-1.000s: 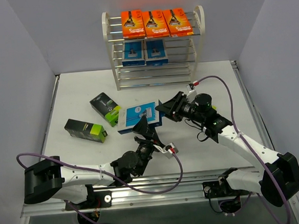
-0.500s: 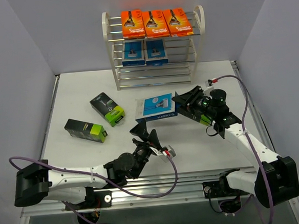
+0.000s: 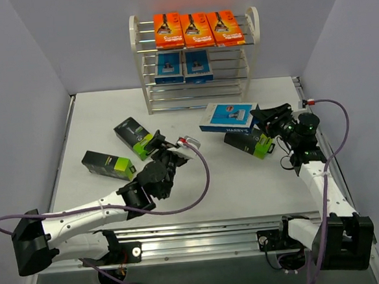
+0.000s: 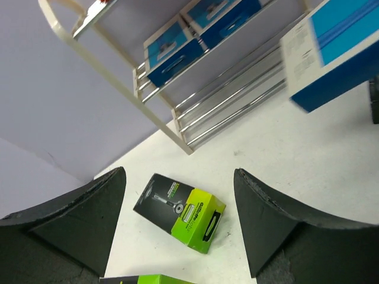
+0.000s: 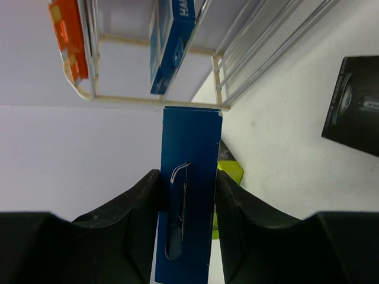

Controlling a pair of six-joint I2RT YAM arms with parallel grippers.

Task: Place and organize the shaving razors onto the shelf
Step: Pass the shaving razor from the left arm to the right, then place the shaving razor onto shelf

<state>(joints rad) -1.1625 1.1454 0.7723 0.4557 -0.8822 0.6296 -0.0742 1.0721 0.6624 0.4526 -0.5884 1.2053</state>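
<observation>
The right gripper (image 3: 264,116) pinches a blue pack (image 3: 229,116) by its right end, holding it up near the right front of the shelf (image 3: 134,35). Only its wrist view shows the pack edge-on between the fingers (image 5: 133,216). The left gripper (image 3: 164,150) hangs spread wide high above the table.

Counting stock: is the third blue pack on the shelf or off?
Off: jaws of the right gripper clamp the blue pack short of the shelf.
</observation>
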